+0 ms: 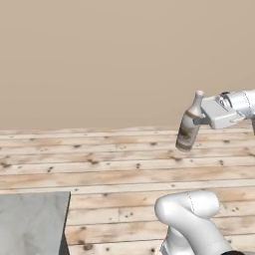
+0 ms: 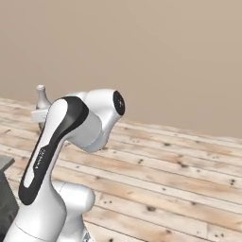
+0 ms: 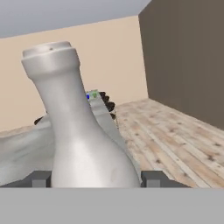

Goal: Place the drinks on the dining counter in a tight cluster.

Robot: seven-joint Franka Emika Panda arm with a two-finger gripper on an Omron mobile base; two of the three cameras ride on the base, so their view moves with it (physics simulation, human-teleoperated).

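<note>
My gripper (image 1: pixel 197 120) is shut on a slim brown-and-white bottle (image 1: pixel 189 127), one of the drinks, and holds it by the upper body, slightly tilted, high above the plank floor. In the hand view the bottle's pale neck and cap (image 3: pixel 65 109) rise close in front, with a dark fingertip (image 3: pixel 39 179) on each side of its body. In the right base view just the bottle's top (image 2: pixel 41 96) peeks out behind my arm. A long light-grey slab (image 3: pixel 17 146), which looks like the dining counter, stretches away behind the bottle, with small dark and green things at its far end.
A grey marbled top's corner (image 1: pixel 30 219) sits at the lower left, below and left of the held bottle. Wooden plank floor (image 1: pixel 99 164) runs to a beige wall. A dark wall (image 3: pixel 188 57) stands on the right of the hand view.
</note>
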